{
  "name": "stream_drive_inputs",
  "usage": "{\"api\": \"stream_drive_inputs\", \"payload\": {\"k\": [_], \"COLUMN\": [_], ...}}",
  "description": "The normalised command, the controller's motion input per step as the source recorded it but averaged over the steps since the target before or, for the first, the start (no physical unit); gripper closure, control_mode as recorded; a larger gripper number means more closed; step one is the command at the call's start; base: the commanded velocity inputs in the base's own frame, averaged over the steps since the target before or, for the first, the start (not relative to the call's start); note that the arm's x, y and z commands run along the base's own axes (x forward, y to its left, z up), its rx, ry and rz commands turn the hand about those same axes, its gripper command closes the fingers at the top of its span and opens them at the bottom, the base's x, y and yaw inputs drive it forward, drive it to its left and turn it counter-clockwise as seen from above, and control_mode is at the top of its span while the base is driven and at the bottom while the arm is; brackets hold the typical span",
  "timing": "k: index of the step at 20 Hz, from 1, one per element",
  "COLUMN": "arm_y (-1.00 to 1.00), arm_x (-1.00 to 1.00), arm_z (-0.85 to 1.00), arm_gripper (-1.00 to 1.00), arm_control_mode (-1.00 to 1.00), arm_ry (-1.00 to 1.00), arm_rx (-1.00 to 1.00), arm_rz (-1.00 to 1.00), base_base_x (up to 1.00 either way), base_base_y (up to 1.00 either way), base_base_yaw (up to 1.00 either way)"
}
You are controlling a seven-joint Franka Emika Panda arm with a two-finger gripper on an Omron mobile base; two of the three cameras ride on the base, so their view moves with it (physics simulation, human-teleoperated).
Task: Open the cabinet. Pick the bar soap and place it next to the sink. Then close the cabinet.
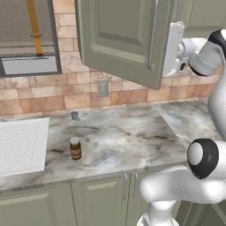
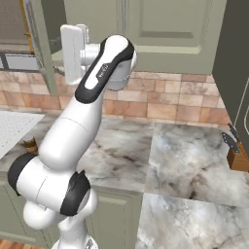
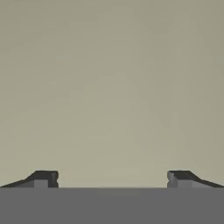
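Note:
The cabinet's left door [image 1: 119,35] stands swung out over the counter, its long silver handle [image 1: 153,35] near the free edge. The right door [image 2: 170,24] is shut. My white hand [image 1: 173,48] is held high, just past that free edge on the door's inner side, and also appears beside the open door [image 2: 43,44]. In the hand view my gripper [image 3: 111,179] is open, fingertips [image 3: 43,178] wide apart with nothing between them, facing a plain sage-green surface up close. The bar soap is hidden. The white gridded sink [image 1: 22,145] lies at the counter's left.
A brown jar [image 1: 75,148] with an off-white lid stands on the marble counter [image 1: 132,137] right of the sink. A wall outlet [image 1: 103,87] sits in the tiled backsplash. A knife block [image 2: 238,153] stands at the far right. A window [image 1: 26,35] is above the sink.

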Motion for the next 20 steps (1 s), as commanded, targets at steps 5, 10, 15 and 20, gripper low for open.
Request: {"api": "stream_drive_inputs", "payload": {"k": [5,10,15,20], "arm_y": [0.58,0.62,0.56,0.49], "arm_x": [-0.48,-0.29,-0.11,-0.02], "arm_z": [0.0,0.0,0.0,-0.02], "arm_gripper": [-1.0,-1.0,-1.0,-1.0], "arm_control_mode": [-1.0,-1.0,-1.0,-1.0], "arm_ry": [-0.09,-0.11,-0.03,0.0], "arm_rx": [-0.03,-0.06,-0.06,0.0], "arm_rz": [0.04,-0.01,-0.05,-0.09], "base_base_x": [0.0,0.0,0.0,0.0], "base_base_y": [0.0,0.0,0.0,0.0], "base_base_yaw": [0.0,0.0,0.0,0.0]}}
